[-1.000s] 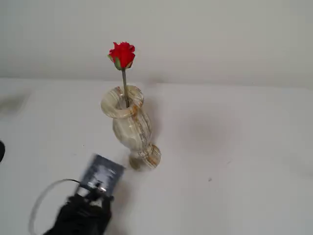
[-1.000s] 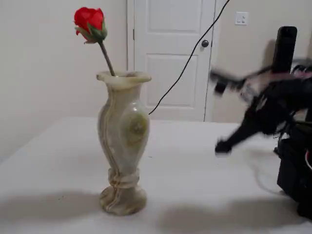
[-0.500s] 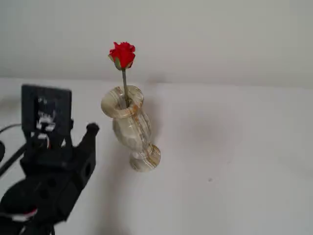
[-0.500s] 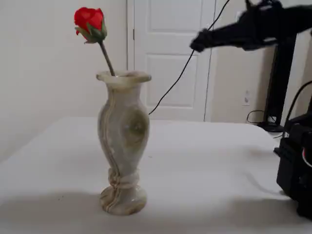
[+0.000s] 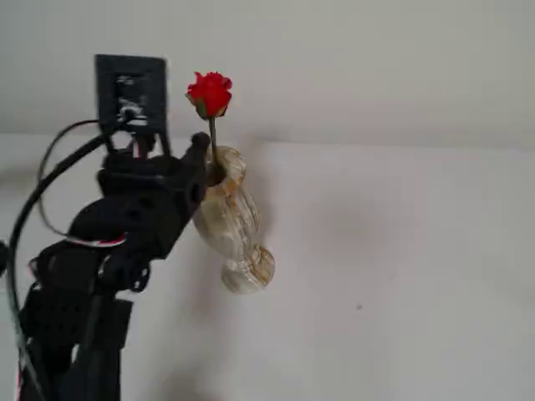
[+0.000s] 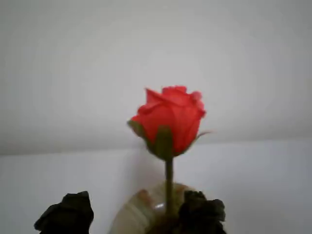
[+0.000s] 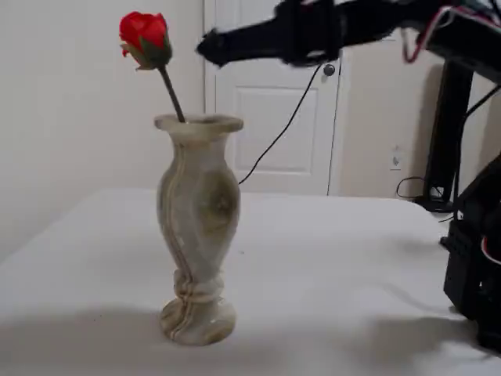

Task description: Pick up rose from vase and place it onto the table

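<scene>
Reaching for the rose (image 6: 169, 122) at frame centre above the vase (image 7: 197, 227), claw (image 6: 131, 217) released, next needing to clench the stem

**Plain pale room, one panelled door**

A white panelled door (image 7: 270, 94) with a dark round knob (image 7: 329, 70) is standing at upper centre of a fixed view. Bare cream walls (image 7: 70, 117) are flanking it, and soft even light is falling throughout.
</scene>
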### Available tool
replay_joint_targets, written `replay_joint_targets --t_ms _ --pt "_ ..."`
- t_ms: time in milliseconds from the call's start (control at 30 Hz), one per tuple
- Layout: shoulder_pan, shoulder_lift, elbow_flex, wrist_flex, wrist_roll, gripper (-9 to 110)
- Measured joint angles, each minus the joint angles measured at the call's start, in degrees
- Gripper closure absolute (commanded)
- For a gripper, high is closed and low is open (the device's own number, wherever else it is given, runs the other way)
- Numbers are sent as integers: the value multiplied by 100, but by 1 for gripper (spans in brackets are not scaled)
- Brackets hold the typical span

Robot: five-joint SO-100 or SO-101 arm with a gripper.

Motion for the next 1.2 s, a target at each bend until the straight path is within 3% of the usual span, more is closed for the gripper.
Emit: replay_joint_targets --t_ms 267,567,933,1200 --pt "290 -1011 -492 -396 0 78" --pt "387 -1371 -809 -510 -35 101" --pt "589 -1371 -1195 -571 -554 101" --pt "1503 -1187 -2092 -633 -809 101"
